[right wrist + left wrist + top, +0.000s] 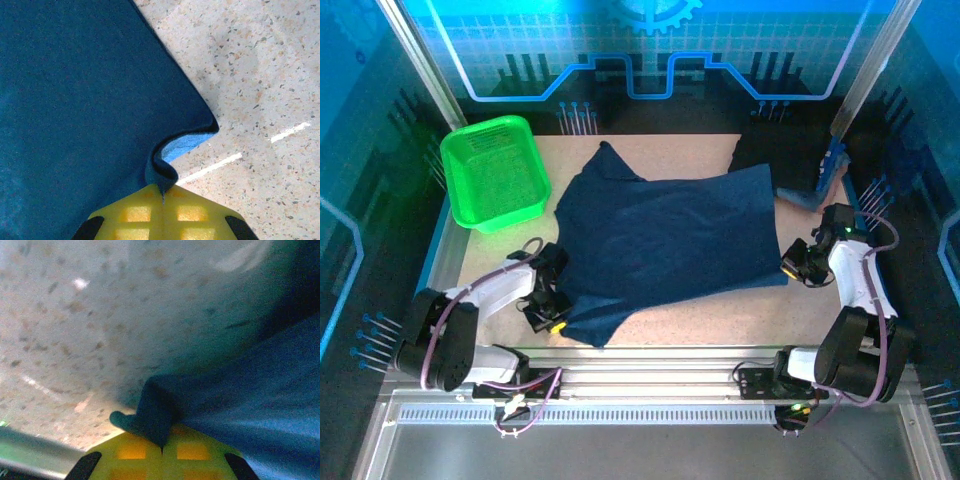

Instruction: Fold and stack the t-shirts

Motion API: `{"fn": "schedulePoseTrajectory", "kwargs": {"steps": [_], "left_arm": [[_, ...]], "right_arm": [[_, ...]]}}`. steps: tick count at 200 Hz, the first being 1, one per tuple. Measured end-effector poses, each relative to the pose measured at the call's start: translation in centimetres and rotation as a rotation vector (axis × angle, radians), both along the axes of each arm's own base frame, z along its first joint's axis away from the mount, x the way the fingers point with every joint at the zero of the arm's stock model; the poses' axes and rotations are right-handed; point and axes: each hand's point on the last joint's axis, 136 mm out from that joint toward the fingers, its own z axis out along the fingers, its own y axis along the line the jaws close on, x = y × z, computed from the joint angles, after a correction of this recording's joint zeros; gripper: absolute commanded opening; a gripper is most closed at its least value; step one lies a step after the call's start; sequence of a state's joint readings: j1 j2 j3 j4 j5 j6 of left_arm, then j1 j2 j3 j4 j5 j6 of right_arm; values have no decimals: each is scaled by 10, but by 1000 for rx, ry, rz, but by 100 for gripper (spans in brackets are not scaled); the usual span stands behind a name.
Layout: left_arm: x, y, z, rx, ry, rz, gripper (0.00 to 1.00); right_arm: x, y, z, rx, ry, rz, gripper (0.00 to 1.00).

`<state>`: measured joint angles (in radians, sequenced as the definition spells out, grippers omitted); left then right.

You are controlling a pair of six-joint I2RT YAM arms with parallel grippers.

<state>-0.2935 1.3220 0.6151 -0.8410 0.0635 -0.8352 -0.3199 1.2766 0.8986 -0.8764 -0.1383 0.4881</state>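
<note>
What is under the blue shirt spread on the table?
The speckled table shows around the shirt, which lies flat on it. Anything beneath its middle is covered, so I can't tell.

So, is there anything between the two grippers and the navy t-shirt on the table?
Nothing visible. The left gripper is shut on an edge fold of the navy t-shirt, and the right gripper pinches its corner. The green basket stands at the far left, not in between.

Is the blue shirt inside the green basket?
No, the blue shirt lies spread out on the table, beside the green basket.
</note>
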Motion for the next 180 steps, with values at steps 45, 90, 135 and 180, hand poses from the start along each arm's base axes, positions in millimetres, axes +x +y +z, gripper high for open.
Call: {"fn": "schedulePoseTrajectory", "kwargs": {"steps": [45,90,135,180], "left_arm": [[22,-2,44,-64,-294,16,0],[31,2,84,-58,-385,39,0],[82,-5,111,-49,-424,28,0],[144,-5,129,-14,-484,-73,0]], "right_arm": [[-21,7,18,-9,-31,0,0],[-33,10,18,-1,10,-1,0],[-11,1,24,-12,13,-2,0],[26,-13,16,-22,28,15,0]]}}
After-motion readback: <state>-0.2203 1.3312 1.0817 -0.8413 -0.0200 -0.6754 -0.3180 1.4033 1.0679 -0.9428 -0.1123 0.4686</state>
